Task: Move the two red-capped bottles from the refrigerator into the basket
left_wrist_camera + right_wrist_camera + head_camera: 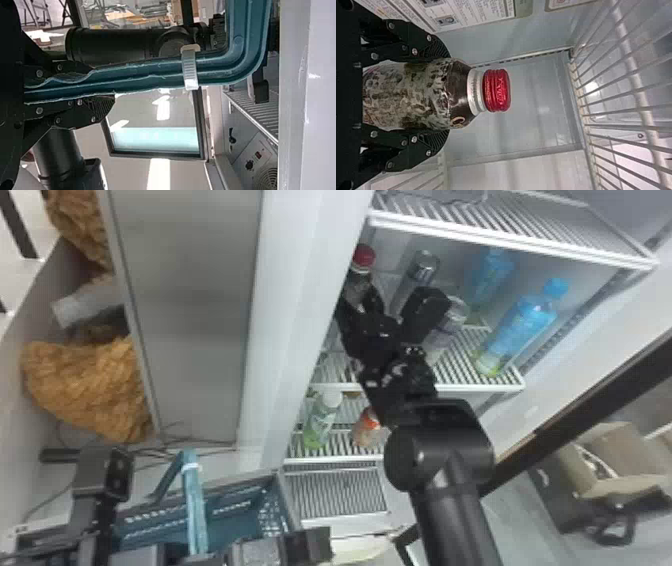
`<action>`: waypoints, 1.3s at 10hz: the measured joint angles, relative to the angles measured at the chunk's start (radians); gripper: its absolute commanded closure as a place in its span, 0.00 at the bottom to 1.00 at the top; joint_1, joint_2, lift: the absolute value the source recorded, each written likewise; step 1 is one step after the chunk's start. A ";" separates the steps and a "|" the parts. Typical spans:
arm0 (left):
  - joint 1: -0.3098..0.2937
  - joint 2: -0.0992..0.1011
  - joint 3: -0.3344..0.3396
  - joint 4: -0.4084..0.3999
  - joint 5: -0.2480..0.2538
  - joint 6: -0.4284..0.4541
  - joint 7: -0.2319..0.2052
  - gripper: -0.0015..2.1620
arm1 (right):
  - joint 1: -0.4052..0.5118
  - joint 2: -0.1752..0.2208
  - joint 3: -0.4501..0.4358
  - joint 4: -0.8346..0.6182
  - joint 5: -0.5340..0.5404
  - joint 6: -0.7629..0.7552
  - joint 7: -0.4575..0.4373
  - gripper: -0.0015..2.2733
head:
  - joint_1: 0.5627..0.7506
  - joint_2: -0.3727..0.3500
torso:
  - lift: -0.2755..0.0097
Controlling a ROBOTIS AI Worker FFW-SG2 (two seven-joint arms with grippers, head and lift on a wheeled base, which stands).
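Right end effector (359,301), gripped red-capped bottle (409,95), gold lettering (457,122)

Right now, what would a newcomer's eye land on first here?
Probably the bright red cap on the bottle gripped in the right gripper, inside the refrigerator. Next, the two blue bottles farther right in there, in the head view. Then the blue handle of the basket, pinched by the left gripper.

red-capped bottle (407,95) gripped inside the refrigerator (526,130); blue basket (240,495) outside.
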 measured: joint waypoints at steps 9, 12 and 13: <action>0.006 0.002 0.002 0.000 0.004 -0.002 0.000 0.56 | 0.301 -0.043 -0.011 -0.386 -0.095 0.080 0.011 0.56 | 0.70 0.05 | 0.97; 0.006 0.003 0.001 0.000 0.010 -0.003 0.000 0.56 | 0.437 -0.056 -0.051 -0.544 -0.128 0.137 0.033 0.56 | 0.70 0.03 | 0.97; 0.008 0.003 0.003 0.000 0.020 -0.007 0.000 0.56 | 0.484 -0.058 -0.067 -0.596 -0.143 0.158 0.046 0.56 | 0.70 0.03 | 0.97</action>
